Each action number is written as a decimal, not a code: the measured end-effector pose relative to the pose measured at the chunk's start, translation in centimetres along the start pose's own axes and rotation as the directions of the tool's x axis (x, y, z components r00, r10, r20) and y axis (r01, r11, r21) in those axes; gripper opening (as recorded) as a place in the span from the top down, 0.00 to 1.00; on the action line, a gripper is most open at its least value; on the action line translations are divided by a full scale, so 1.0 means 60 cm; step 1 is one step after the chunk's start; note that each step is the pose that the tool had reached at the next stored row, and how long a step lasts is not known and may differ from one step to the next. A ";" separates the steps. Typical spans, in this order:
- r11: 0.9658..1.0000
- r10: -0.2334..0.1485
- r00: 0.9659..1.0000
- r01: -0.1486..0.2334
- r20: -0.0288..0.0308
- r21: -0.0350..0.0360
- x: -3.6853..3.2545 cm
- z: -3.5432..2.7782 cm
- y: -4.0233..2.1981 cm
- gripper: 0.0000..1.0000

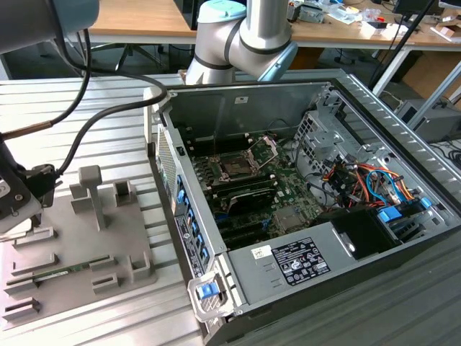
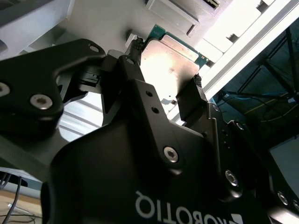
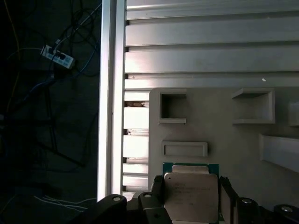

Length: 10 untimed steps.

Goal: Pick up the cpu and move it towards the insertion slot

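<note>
Gripper (image 2: 167, 65) state: the 2 black fingers (image 2: 134, 77) are clamped on opposite edges of the cpu (image 2: 174, 53). Its silvery face is turned toward the second wrist view, and a thin green rim shows along 2 edges. The first wrist view shows the same clamp, gripper (image 3: 190, 183) on cpu (image 3: 190, 193), with the chip over the grey plastic tray (image 3: 219, 140) near the tray's edge; whether it rests on the tray or is raised off it, I cannot tell. Tray contents: 2 square walled pockets (image 3: 172, 108) lie past the chip, and 1 shallow rectangular frame (image 3: 184, 148) lies just beside it. In the exterior view the tray (image 1: 79, 249) lies on the ribbed aluminium table (image 1: 108, 122) at the exterior view's left, with a long thin green memory stick (image 1: 54, 275) lying in 1 of its long slots. The arm (image 1: 248, 32) reaches to that side. The computer case (image 1: 209, 115) lies open just beside the tray, toward the exterior view's right. It holds the green motherboard (image 1: 281, 194) and a bundle of orange and blue cables (image 1: 360, 180). On the board is the insertion slot (image 1: 236, 167), a dark square with its silver retaining plate (image 1: 265, 148) hinged up, well apart from the chip. Writing: a black label (image 1: 306, 263) and a white sticker (image 1: 261, 252) sit on the case's grey cover, white lettering (image 2: 187, 210) runs upside down on the gripper body, and fine print lines cross the chip's face; none transcribed.
</note>
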<state>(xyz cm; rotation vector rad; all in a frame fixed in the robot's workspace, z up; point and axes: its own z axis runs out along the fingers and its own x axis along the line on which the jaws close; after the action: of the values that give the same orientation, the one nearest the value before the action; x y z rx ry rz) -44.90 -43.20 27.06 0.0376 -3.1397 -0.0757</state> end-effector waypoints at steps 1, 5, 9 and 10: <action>1.000 0.000 1.000 0.000 0.000 0.000 0.000 -0.002 0.000 0.45; 1.000 0.000 1.000 0.000 0.000 0.000 0.000 -0.005 0.000 0.45; 1.000 0.000 1.000 0.000 0.000 0.000 0.000 -0.007 0.000 0.45; 1.000 0.000 1.000 0.000 0.000 0.000 0.000 -0.008 0.000 0.45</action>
<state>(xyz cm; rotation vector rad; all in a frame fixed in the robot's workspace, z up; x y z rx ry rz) -44.89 -43.20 27.54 0.0376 -3.1396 -0.0757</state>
